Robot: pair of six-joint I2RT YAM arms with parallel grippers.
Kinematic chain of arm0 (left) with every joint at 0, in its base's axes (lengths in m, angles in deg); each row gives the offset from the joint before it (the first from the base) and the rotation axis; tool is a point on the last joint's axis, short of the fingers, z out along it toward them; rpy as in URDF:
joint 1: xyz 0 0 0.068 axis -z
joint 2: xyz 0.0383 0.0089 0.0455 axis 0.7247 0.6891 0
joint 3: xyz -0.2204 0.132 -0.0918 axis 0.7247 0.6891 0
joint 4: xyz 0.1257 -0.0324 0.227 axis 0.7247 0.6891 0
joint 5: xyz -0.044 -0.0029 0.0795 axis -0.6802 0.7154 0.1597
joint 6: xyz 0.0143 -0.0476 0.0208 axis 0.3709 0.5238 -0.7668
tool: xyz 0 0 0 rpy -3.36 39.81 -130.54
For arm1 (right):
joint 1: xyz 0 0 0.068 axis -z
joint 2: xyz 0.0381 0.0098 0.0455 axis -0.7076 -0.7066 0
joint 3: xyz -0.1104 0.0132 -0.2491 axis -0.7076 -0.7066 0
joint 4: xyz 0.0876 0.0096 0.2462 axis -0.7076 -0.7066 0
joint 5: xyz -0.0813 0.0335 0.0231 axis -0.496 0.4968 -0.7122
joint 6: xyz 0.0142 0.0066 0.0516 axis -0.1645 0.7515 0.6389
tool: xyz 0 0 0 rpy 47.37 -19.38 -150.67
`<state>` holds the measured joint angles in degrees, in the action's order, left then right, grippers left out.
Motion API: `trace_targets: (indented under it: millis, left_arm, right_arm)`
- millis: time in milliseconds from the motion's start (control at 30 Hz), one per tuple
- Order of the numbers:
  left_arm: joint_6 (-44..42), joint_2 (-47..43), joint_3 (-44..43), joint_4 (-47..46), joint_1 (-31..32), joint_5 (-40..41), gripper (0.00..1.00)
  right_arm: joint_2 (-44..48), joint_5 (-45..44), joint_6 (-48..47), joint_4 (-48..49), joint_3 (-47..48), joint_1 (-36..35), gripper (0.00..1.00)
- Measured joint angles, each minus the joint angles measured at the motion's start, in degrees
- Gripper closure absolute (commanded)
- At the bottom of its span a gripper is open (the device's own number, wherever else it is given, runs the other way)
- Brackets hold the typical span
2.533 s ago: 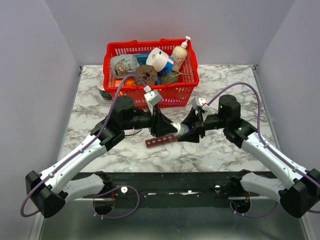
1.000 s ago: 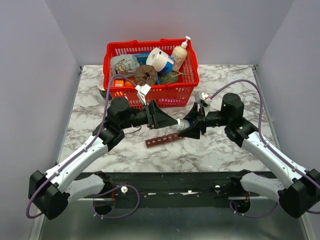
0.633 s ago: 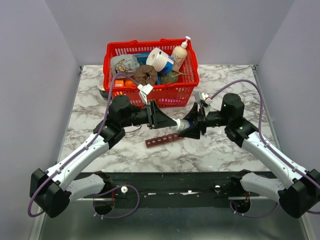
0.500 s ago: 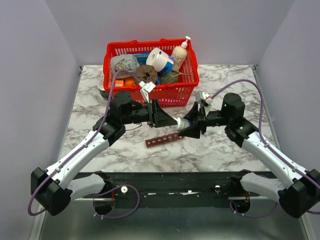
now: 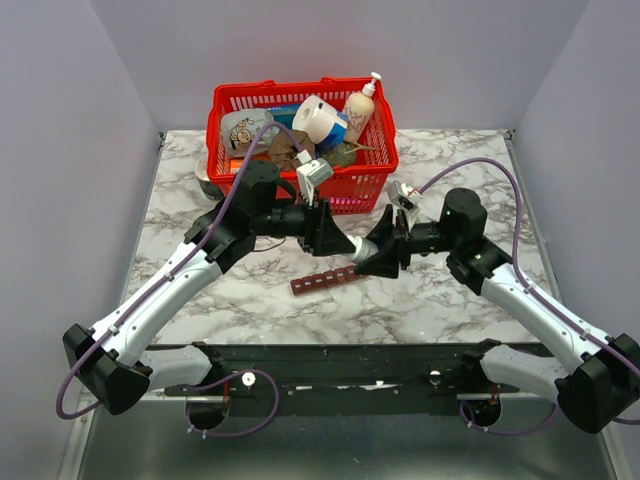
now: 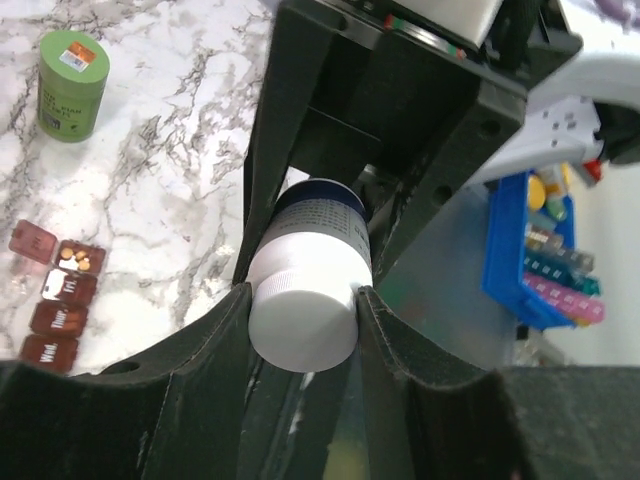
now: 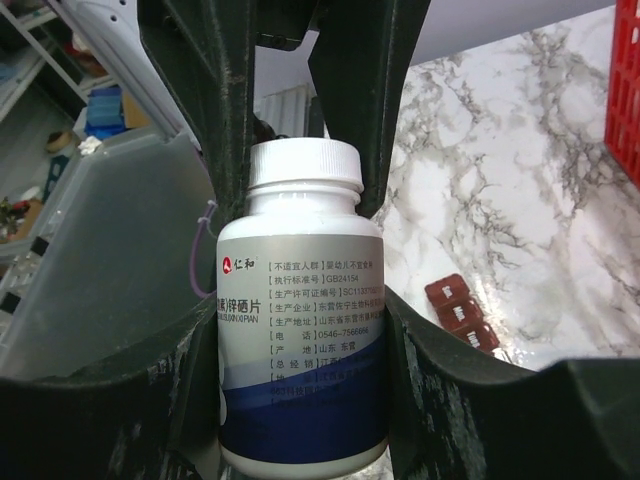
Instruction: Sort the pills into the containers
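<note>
**Item 1, pill bottle point(image 7: 300, 330).** White with a blue band, lying near horizontal in the air over the table point(image 5: 250, 300), at centre in my top view.

**Item 2, right gripper point(image 7: 300, 315).** It enters from 3 o'clock with its fingers pinched on the bottle's body.

**Item 3, left gripper point(image 6: 303, 300).** It enters from 9 o'clock with its fingers pressed onto the white cap point(image 6: 303, 322).

**Item 4, containers point(image 5: 322, 281).** A dark-red strip flat on the marble at about 7 o'clock of the bottle, well below it. One lid stands open, and I see a few orange pills point(image 6: 72, 260) in one compartment.

**Item 5, bystanders.** A red basket point(image 5: 350, 185) at 12 o'clock and a green jar point(image 6: 72, 85) on the marble.

**Hazards, my judgement:**
- I take the step in hand to be uncapping.
- If the body grip is too light, the bottle may turn with the cap rather than open.
- With the bottle this flat, a freed cap could let pills spill onto the marble and miss the strip.
- The strip looks light and unanchored, so a nudge could skew it.
</note>
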<state>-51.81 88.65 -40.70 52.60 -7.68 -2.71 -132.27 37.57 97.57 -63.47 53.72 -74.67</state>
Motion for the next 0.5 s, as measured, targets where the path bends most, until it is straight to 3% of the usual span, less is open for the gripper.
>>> trace_targets:
  millis: [133,167,267,400,500]
  left_arm:
    - [-8.0,-1.14,0.0,1.38,0.28,-2.12,0.43]
    - [-10.01,-1.46,0.0,1.55,0.35,-2.58,0.31]
    - [-16.13,-2.86,-0.02,2.56,0.48,-3.85,0.16]
    - [-17.18,-3.96,0.02,1.7,0.46,-4.5,0.03]
    - [-14.78,-4.42,0.52,-1.22,0.2,-4.48,0.01]
  right_arm:
    - [-0.68,1.75,5.44,3.54,-0.79,-0.37,0.99]
    - [-0.7,2.16,6.88,4.48,-0.96,-0.48,1.0]
    - [-0.7,2.75,11.47,7.13,-1.16,-0.5,1.0]
    - [-0.68,2.8,14.51,8.92,-1.2,-0.35,1.0]
    - [-0.66,2.8,15.04,9.33,-1.31,-0.35,0.99]
